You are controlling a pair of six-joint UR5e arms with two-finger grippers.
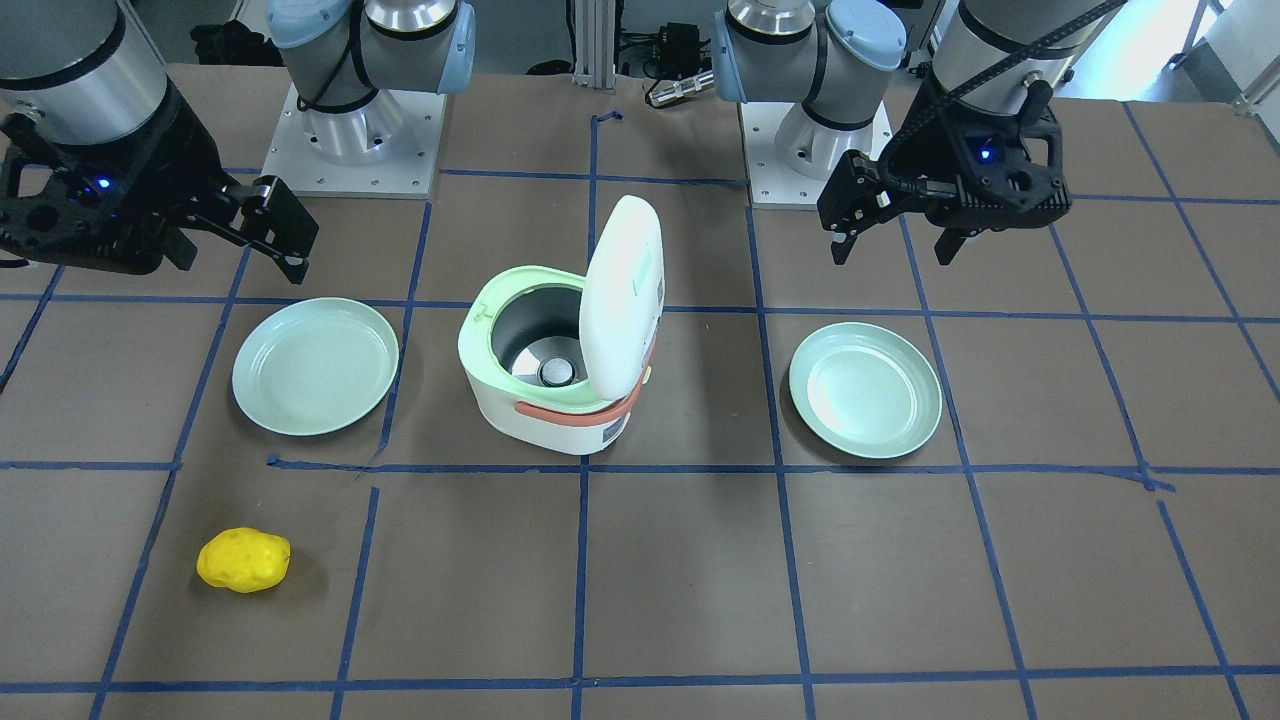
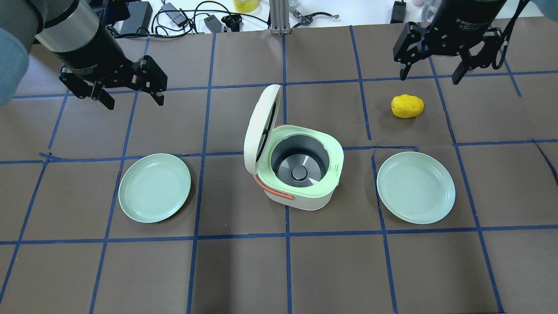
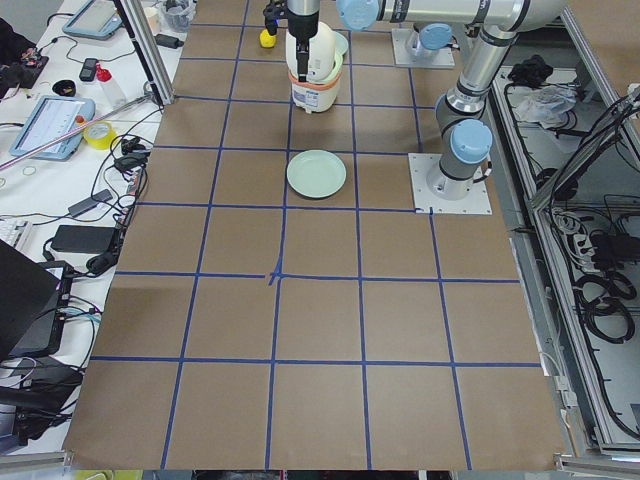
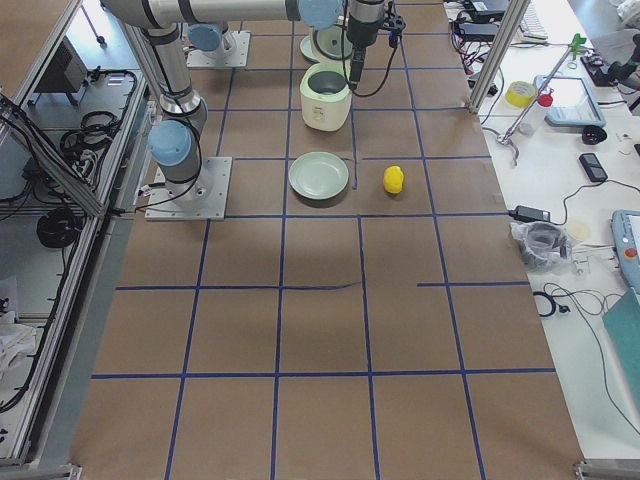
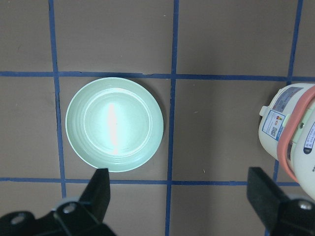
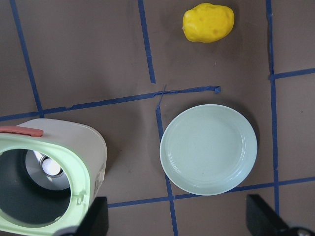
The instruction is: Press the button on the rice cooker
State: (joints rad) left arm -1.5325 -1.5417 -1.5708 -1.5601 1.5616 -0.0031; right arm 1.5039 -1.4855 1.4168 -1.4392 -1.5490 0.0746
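The white and green rice cooker (image 2: 305,192) stands mid-table with its white lid (image 2: 260,131) swung up open, and the empty inner pot shows. I cannot make out its button in any view. My left gripper (image 2: 134,100) is open and empty. It hangs above the table, behind the left plate and well to the left of the cooker. My right gripper (image 2: 429,78) is open and empty, high at the far right near a yellow object. The cooker's side shows at the right edge of the left wrist view (image 5: 290,132) and at the lower left of the right wrist view (image 6: 54,172).
A pale green plate (image 2: 154,187) lies left of the cooker and another (image 2: 416,187) lies right of it. A yellow lumpy object (image 2: 407,106) lies beyond the right plate. Blue tape lines grid the brown table. Cables and gear lie along the far edge.
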